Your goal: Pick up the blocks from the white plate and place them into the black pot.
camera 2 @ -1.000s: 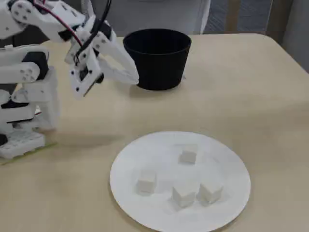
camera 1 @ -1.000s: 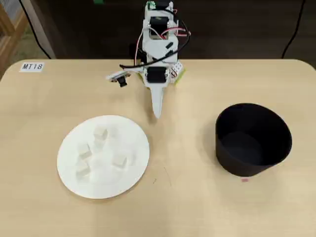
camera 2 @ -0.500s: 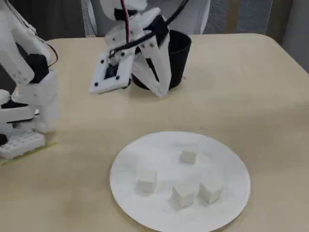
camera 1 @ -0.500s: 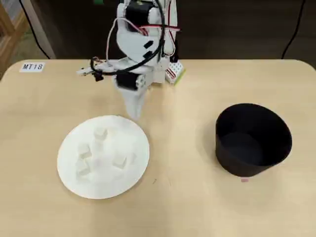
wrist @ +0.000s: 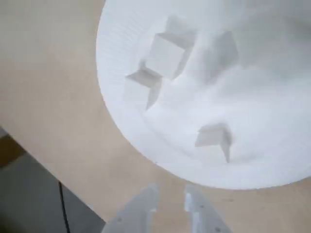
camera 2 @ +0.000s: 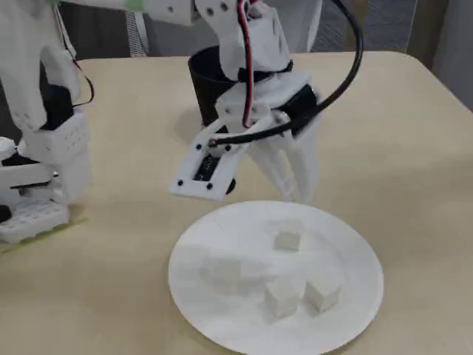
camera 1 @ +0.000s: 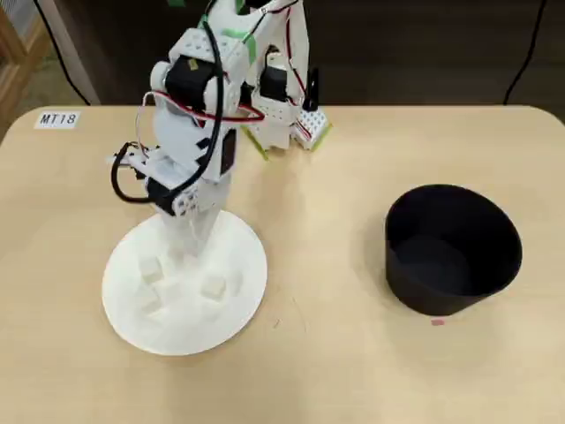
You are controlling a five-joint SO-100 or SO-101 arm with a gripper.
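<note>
The table point(camera 1: 353, 371) carries the white plate point(camera 1: 238, 305) at left in the overhead view and the black pot point(camera 1: 452, 252) well apart at right. The arm point(camera 1: 190, 115) leans over the plate's far edge — its gripper point(camera 2: 295, 194), fingers nearly together, grasps nothing. Four blocks point(camera 2: 287, 240) (small, white) lie on the plate.

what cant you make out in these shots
- Overhead view: the arm covers the fourth block at the far edge of the white plate; three show.
- Wrist view: the picture is blurred and the plate runs off the right edge.
- Fixed view: the arm hides most of the black pot.
- Gripper: only its fingertips show, a narrow gap between them.
</note>
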